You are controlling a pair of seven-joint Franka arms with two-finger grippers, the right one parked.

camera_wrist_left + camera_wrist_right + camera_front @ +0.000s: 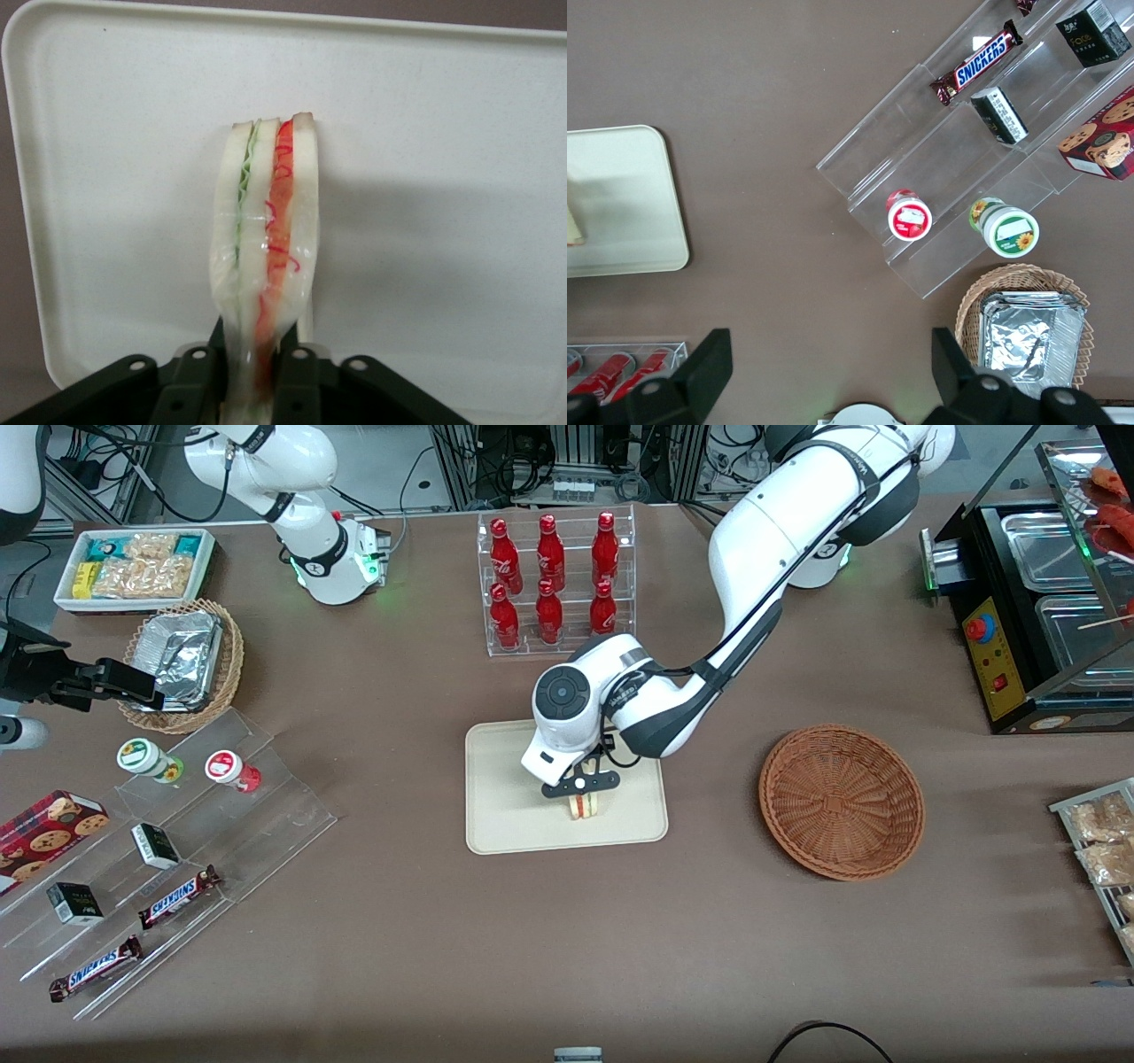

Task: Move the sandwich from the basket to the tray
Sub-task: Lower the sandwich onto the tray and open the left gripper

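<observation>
Here, toward the parked arm's end of the brown surface (372,921), a white bin of snack packets (135,567) sits farther from the front camera than a light tan wicker basket holding crumpled silver foil (182,662). Nearer the camera, a clear acrylic stepped shelf (168,850) carries two small round-lidded cups, little dark boxes, a cookie box and two Snickers bars.

At mid-surface stands a clear rack of red bottles (554,580). Just nearer the camera lies the flat rectangular cream-beige tray with rounded corners (505,815). My claw (582,790) is right above it, clamped on the small triangular clear-wrapped sandwich of pale bread (583,806). In my wrist view the sandwich (266,257) stands on edge, its green and red-orange filling stripes facing me, with my black fingers (199,372) pinching the bread from both sides. Its tip points at the tray (443,177) floor; I cannot tell whether it touches.

Toward my own end, well apart from the tray, the round reddish-brown woven wicker basket (842,802) rests with nothing in it. Farther on is a black warming cabinet with metal pans (1036,611), and a rack of bagged snacks (1103,850) at the edge.
</observation>
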